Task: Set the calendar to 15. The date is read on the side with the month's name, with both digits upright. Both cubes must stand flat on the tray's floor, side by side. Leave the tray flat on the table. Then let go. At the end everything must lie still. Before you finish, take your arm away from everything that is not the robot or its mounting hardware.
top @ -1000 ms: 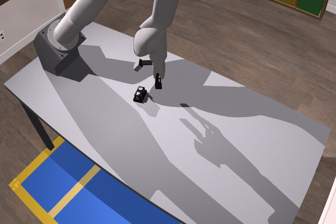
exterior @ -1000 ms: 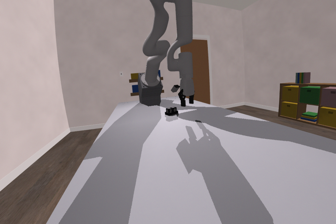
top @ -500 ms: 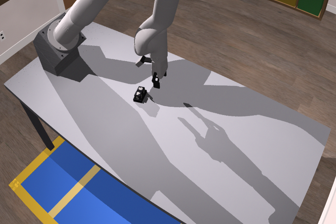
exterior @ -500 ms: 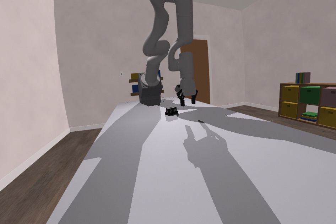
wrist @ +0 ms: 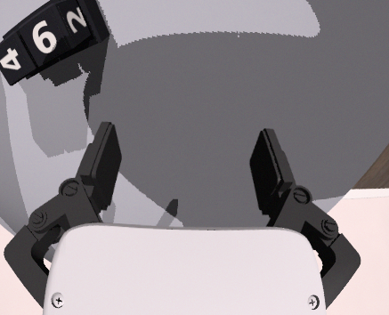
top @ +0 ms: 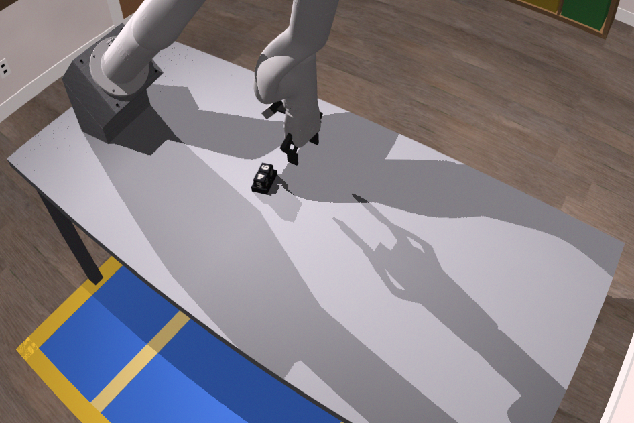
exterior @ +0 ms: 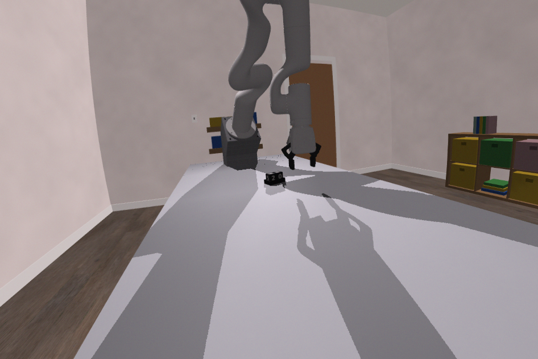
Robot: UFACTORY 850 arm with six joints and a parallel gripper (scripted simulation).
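The black, wide-spread jaws (top: 305,151) (exterior: 302,167) hang empty beside the black block calendar with white digits (top: 263,178) (exterior: 274,178) (wrist: 51,40), on the pale grey desk (top: 204,223) (exterior: 269,302) (wrist: 184,102) nearer its base-end edge than the far one. Its cubes look light, rigid and perhaps slick; I'd pinch one squarely by opposite faces, above the tray's rim.

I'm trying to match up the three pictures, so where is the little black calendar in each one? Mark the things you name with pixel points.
Top: just left of the middle, below the claw (top: 303,147) (exterior: 302,163) (wrist: 187,141).
Exterior: near the middle, on the table (top: 225,233) (exterior: 260,233) (wrist: 198,89).
Wrist: top left corner; this is the calendar (top: 264,178) (exterior: 274,178) (wrist: 51,40) with white numbers.
Shared landmark: the open black claw.
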